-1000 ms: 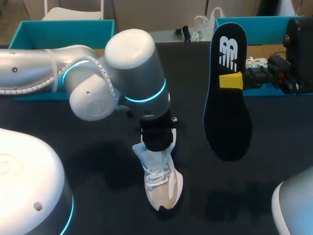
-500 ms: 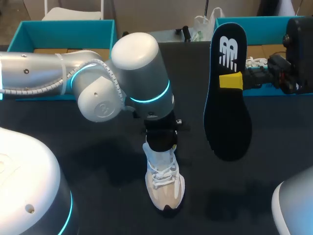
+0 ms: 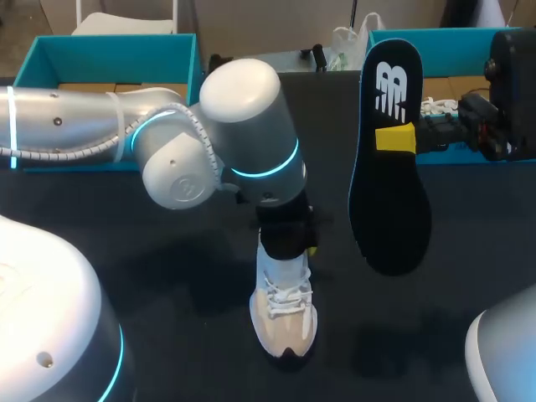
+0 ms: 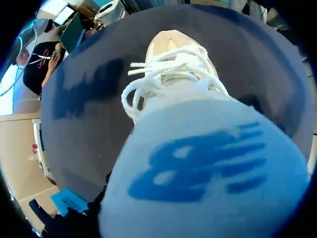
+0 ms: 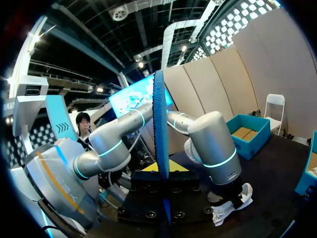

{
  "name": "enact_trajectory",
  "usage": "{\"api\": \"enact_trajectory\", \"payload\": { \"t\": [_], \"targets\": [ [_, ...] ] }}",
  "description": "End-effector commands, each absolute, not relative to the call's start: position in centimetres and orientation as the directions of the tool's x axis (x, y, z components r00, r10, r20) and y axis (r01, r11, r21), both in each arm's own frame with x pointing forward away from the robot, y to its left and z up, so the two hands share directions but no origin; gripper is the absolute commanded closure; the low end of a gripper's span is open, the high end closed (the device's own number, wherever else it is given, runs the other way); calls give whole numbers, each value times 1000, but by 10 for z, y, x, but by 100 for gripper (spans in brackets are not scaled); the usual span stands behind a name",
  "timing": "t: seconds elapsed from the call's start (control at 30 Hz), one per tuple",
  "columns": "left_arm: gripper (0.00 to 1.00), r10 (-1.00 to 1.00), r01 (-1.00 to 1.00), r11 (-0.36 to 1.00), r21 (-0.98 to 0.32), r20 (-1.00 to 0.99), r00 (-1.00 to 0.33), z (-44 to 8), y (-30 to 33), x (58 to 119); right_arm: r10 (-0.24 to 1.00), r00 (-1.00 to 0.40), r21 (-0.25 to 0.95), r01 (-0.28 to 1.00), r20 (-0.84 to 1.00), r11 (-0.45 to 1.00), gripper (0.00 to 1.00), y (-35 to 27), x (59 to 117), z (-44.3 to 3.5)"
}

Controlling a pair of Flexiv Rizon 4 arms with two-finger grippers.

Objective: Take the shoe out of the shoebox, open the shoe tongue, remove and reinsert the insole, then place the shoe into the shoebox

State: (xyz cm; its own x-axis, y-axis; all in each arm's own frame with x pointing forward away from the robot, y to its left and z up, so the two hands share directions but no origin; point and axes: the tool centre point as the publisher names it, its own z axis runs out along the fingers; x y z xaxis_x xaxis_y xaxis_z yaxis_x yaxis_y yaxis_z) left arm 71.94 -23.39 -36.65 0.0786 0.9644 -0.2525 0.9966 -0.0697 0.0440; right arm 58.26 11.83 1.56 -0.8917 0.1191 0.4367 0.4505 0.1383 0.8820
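Black insole stands clamped in right gripper; left gripper over shoe, grip unclear

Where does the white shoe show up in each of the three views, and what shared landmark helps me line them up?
Head view: shoe on the table, low centre, under the left arm.
Left wrist view: shoe fills it, tongue nearest, laces ahead.
Right wrist view: shoe small, under the left arm's wrist, beyond the insole.
Shared landmark: the dark table, in all three.
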Motion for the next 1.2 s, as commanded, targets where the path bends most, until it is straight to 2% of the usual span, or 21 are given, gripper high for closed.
{"api": "enact_trajectory", "payload": {
  "t": [0.03, 0.2, 0.43, 0.7, 1.07, 1.2],
  "targets": [
    [0, 952, 997, -51, 62, -299, 67, -356, -224, 719, 118, -891, 881, 452, 438, 141, 100, 121, 585, 16],
    [0, 927, 992, -15, 124, -370, 60, -327, -214, 723, 118, -891, 881, 452, 438, 141, 100, 121, 585, 16],
    [0, 804, 975, 128, 183, -595, 6, -271, -196, 729, 118, -891, 881, 452, 438, 141, 100, 121, 585, 16],
    [0, 584, 961, 236, 148, -811, -19, -212, -181, 738, 118, -891, 881, 452, 438, 141, 100, 121, 585, 16],
    [0, 326, 971, 195, 140, -943, 71, -167, -169, 745, 118, -891, 881, 452, 438, 141, 100, 121, 585, 16],
    [0, 261, 982, 142, 128, -961, 87, -157, -163, 750, 118, -891, 881, 452, 438, 141, 100, 121, 585, 16]
  ]
}}
